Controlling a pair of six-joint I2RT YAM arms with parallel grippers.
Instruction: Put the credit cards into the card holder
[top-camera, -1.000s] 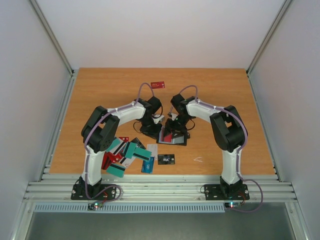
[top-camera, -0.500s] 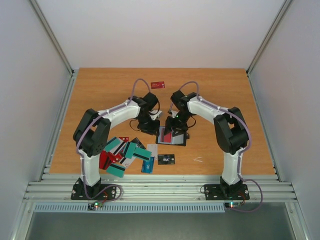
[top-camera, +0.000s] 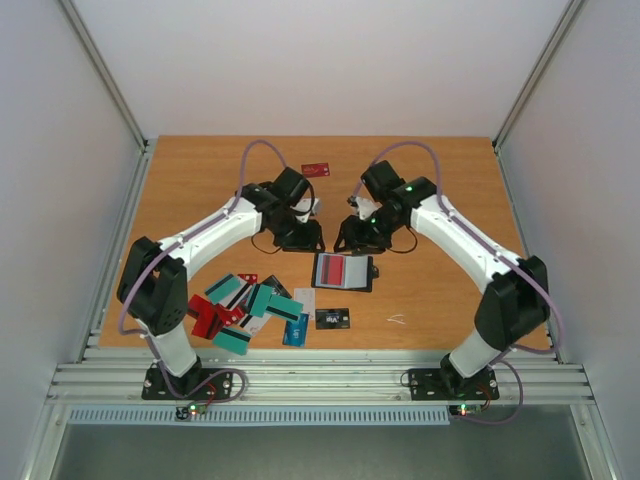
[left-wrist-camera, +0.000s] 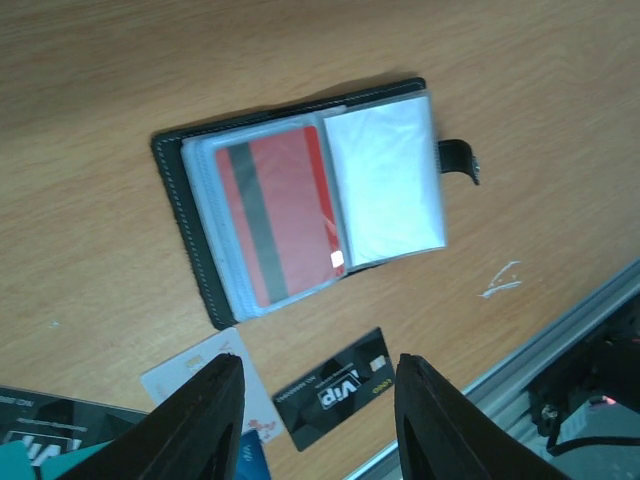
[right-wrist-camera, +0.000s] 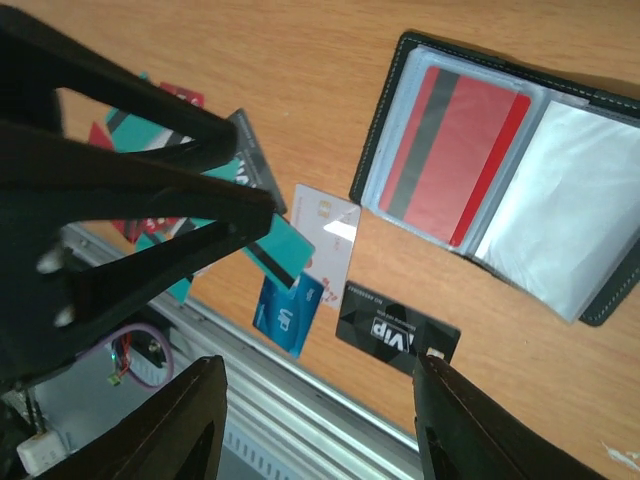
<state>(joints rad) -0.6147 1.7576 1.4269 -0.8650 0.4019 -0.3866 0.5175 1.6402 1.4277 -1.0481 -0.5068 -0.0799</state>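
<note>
Loose credit cards (top-camera: 250, 305) lie piled at the table's left front, right beside the left arm. Left gripper (left-wrist-camera: 318, 375) hangs above the holder, fingers spread, nothing between them. Card holder (top-camera: 361, 271) lies open mid-table, between the pile and the right arm's base, with 1 red card (left-wrist-camera: 280, 215) in its left sleeve and the right sleeve bare. VIP card (left-wrist-camera: 335, 388) lies just in front of the holder. Right gripper (right-wrist-camera: 320, 375) is also raised, spread and empty.

Step, as judged: 1 card is sleeved, so fetching another comes next. That likely calls for the left arm to drop onto the pile and catch a card by an overlapping raised edge, since flat cards give little to pinch.

Only the top view shows a stray red card (top-camera: 316, 169) at the far side. The wrist views show the sleeved card's dark stripe and the holder's strap, both also visible from above.
</note>
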